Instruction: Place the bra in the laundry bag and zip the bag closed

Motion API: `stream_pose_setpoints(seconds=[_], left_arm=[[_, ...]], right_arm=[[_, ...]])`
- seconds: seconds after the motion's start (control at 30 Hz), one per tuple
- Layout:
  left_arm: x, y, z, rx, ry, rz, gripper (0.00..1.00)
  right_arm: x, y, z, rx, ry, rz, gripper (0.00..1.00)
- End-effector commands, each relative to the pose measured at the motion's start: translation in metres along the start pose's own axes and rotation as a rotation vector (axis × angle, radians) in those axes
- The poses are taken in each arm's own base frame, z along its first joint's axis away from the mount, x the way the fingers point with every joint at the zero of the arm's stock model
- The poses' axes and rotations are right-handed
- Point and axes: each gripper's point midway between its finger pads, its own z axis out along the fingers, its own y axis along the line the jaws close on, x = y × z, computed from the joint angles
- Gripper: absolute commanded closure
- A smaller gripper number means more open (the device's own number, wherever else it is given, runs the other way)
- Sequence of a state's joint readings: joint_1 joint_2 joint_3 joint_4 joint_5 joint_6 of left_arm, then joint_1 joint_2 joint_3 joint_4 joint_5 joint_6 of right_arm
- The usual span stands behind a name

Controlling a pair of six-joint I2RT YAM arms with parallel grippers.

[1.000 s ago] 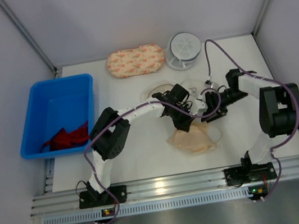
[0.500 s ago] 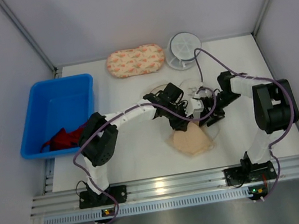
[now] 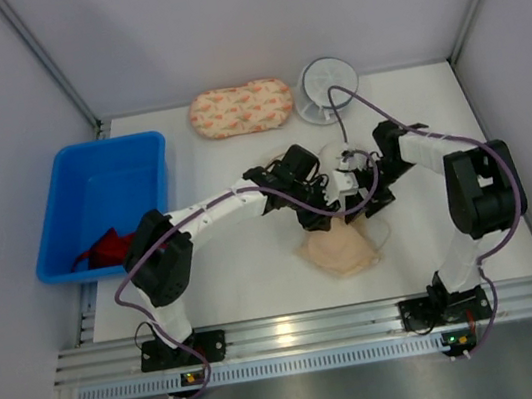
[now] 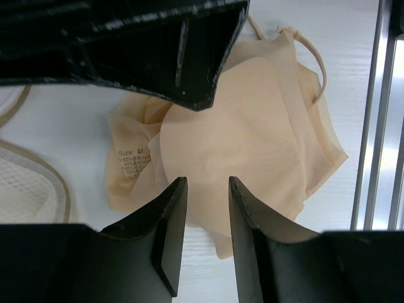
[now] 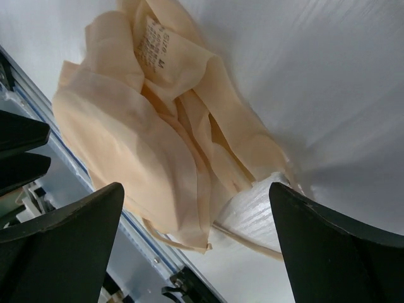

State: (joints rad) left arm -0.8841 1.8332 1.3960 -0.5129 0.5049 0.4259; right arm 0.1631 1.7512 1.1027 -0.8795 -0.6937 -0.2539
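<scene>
Bra (image 3: 340,249) lies unheld on the table (image 3: 236,265) beside the laundry bag (image 4: 25,183), below the left gripper (image 4: 207,183), narrowly parted, and the right gripper (image 5: 197,189), spread wide, so the pick-up step awaits a firm pinch.

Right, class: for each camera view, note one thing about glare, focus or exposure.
Top view: even light, a glare patch on the metal rail. Left wrist view: the bra is sharp, its size label legible; the left fingers are near-black. Right wrist view: the right fingers are soft dark silhouettes, the table a shaded grey.
</scene>
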Motion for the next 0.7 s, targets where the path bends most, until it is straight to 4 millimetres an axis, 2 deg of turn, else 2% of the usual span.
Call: stream_pose_setpoints(seconds=[0.0,0.03,0.1,0.13,0.3,0.33,0.47,0.57,0.6,0.67], left_arm=[[-0.023,-0.013,-0.007,0.04,-0.105,-0.03,0.62],[-0.017,-0.02,-0.005,0.069,-0.105,-0.062,0.63],[-0.012,-0.025,-0.001,0.068,-0.101,-0.061,0.64],[-0.003,-0.027,0.005,0.066,-0.087,-0.06,0.64],[0.031,-0.019,0.029,0.008,-0.013,-0.059,0.71],[0.044,-0.019,0.034,0.001,0.01,-0.041,0.73],[0.06,-0.018,0.05,-0.01,0.047,-0.019,0.77],[0.061,-0.014,0.054,-0.023,0.047,-0.014,0.78],[0.061,-0.013,0.054,-0.028,0.048,-0.013,0.78],[0.056,-0.01,0.054,-0.036,0.038,-0.01,0.77]], right_arm=[[0.005,0.0,0.015,0.009,0.028,-0.006,0.01],[0.005,-0.002,0.017,0.018,0.029,-0.009,0.01],[0.007,-0.004,0.023,0.023,0.042,0.0,0.01],[0.006,-0.006,0.026,0.027,0.041,0.0,0.0],[0.009,-0.011,0.038,0.047,0.067,0.019,0.03],[0.009,-0.012,0.038,0.056,0.07,0.019,0.04],[0.014,-0.014,0.04,0.07,0.095,0.025,0.06],[0.019,-0.013,0.047,0.068,0.137,0.027,0.16],[0.019,-0.012,0.049,0.066,0.146,0.023,0.26],[0.023,-0.011,0.055,0.038,0.176,0.033,0.4]])
